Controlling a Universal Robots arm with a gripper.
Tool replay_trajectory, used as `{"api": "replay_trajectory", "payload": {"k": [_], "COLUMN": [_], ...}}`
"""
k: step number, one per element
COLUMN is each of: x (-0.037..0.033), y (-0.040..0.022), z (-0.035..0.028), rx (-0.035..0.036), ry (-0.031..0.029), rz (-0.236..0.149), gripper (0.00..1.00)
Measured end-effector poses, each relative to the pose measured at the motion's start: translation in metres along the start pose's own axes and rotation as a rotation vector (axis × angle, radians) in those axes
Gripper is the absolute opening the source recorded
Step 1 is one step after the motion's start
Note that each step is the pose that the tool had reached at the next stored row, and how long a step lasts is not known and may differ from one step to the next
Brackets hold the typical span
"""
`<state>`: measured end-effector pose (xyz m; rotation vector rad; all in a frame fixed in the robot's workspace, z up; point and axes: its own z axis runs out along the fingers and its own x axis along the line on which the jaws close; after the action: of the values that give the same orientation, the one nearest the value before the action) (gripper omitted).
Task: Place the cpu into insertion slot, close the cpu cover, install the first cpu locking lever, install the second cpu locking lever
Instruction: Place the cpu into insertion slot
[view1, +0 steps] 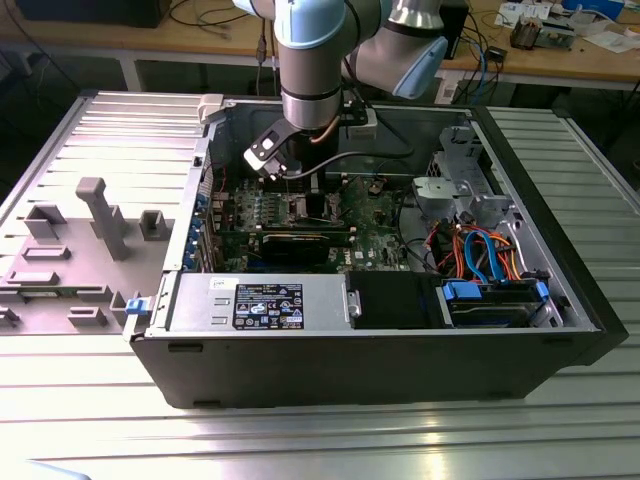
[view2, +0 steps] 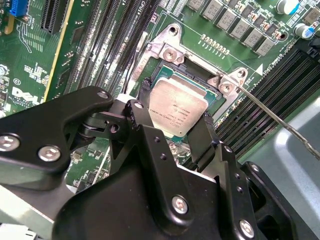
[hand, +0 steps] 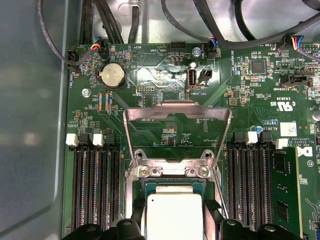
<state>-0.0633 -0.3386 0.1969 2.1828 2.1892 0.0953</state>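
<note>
The gripper (view2: 175, 112) is clenched on the cpu (view2: 179, 102): in the second wrist view its black fingers (view2: 142, 120) press against two opposite edges of the chip, with the silver top bare between them. The cpu sits level and square over the slot (view2: 169, 54), inside its shiny rim. Whether it is fully seated or just above the contacts I cannot tell.

In the first wrist view the cover (hand: 145, 117) is swung open beyond the cpu (hand: 173, 217), hinged at the slot's far edge and clear of the chip. Green board (hand: 165, 80) shows through its window.

A thin metal lever (view2: 270, 112) runs out from one corner of the slot, unlatched and raised off the board. Long black memory slots (hand: 95, 190) flank the slot on both sides.

In the exterior view the arm (view1: 310, 60) reaches down into the open case (view1: 400, 370), which lies on a ribbed metal table (view1: 300, 440). Grey fixtures (view1: 100, 215) stand on the table toward the exterior view's left.
</note>
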Motion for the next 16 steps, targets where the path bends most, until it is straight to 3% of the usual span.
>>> {"api": "replay_trajectory", "payload": {"k": [3, 5, 9, 11, 13, 16], "x": [0.0000, 0.0000, 0.0000, 0.0000, 0.0000, 0.0000], "y": [0.0000, 0.0000, 0.0000, 0.0003, 0.0003, 0.0003], "z": [0.0001, 0.0001, -0.0001, -0.0040, -0.0039, -0.0039], "rx": [-0.0002, -0.0001, 0.0000, 0.0000, 0.0000, 0.0000], "ry": [0.0003, 0.0001, -0.0001, 0.0003, 0.0003, 0.0003], "rz": [0.000, 0.000, 0.001, 0.001, 0.001, 0.001], "gripper": [0.55, 0.68, 0.68, 0.68, 0.59, 0.59]}}
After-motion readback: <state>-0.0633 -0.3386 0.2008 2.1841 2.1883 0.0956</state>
